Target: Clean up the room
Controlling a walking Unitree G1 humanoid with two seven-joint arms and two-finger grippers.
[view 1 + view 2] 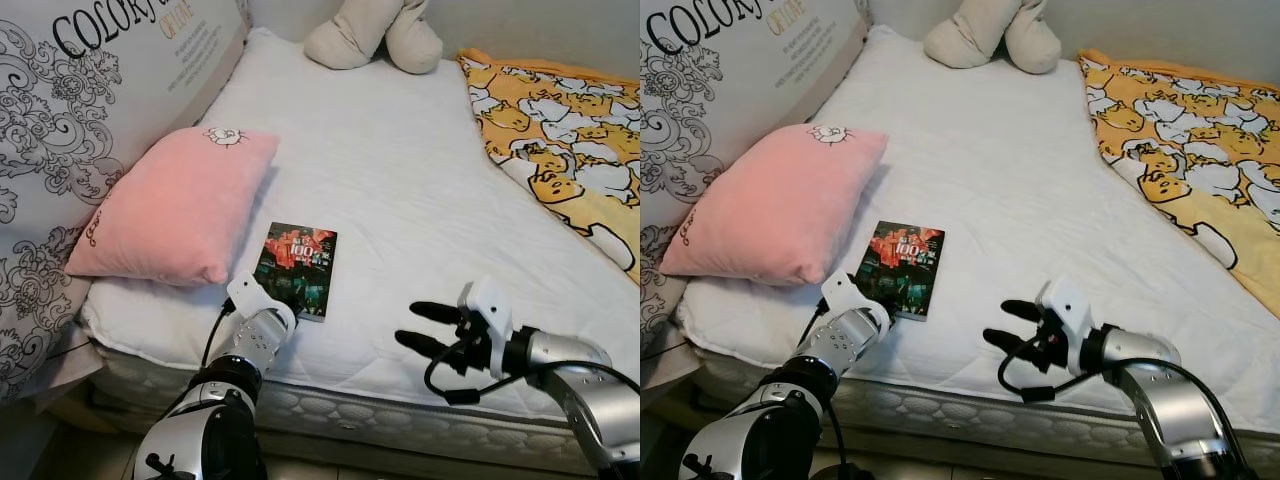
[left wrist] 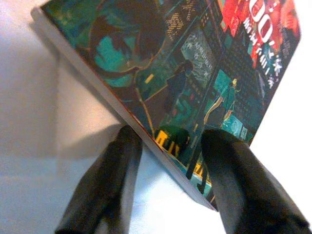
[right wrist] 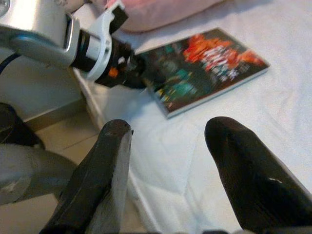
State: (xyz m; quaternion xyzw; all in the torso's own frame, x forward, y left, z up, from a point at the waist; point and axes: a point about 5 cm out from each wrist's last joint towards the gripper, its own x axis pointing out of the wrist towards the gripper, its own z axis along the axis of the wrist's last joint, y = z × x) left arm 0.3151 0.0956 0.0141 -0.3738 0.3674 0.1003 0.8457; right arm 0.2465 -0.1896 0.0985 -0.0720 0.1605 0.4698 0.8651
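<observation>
Head views evenly lit, soft daylight, sharp, no glare. Left wrist view overexposed: mattress (image 2: 39, 73) blown white, book (image 2: 195, 73) close and soft, shadow beneath it. Right wrist view slightly blurred, fingers (image 3: 243, 180) out of focus in the lower frame.

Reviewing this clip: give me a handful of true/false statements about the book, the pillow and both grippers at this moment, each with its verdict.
1. The book lies on the white mattress near its front edge. True.
2. The left gripper has one finger under the book's corner and one on its cover. True.
3. The right gripper is shut on the book. False: it is open and holds nothing, to the book's right.
4. The pink pillow lies on top of the book. False: it lies beside the book, on its left.
5. A yellow patterned blanket covers the right side of the bed. True.
</observation>
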